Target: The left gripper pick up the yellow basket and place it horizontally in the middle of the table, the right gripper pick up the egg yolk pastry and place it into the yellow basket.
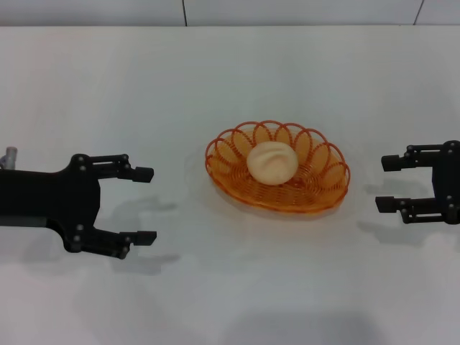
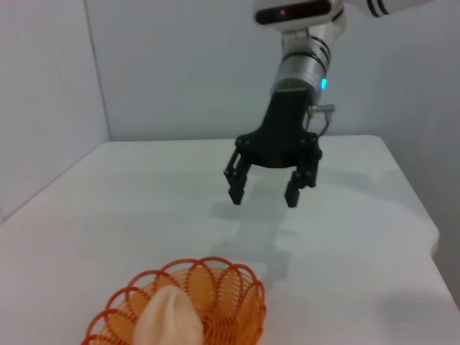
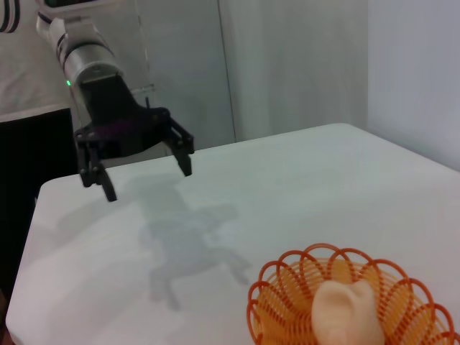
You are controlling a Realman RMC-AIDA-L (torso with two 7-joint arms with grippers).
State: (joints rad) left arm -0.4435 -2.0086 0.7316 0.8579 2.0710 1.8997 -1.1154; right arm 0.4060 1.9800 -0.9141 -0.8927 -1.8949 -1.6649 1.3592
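The yellow basket (image 1: 277, 171) lies flat in the middle of the white table (image 1: 230, 287). The egg yolk pastry (image 1: 272, 162) rests inside it. My left gripper (image 1: 148, 205) hovers open and empty at the left, its fingers pointing at the basket from a distance. My right gripper (image 1: 387, 183) hovers open and empty at the right, apart from the basket. The left wrist view shows the basket (image 2: 183, 302) with the pastry (image 2: 169, 320) and the right gripper (image 2: 264, 191) beyond. The right wrist view shows the basket (image 3: 345, 302), the pastry (image 3: 346, 309) and the left gripper (image 3: 147, 180).
A pale wall runs along the table's far edge (image 1: 230, 26). The two arms cast soft shadows on the tabletop beside the basket.
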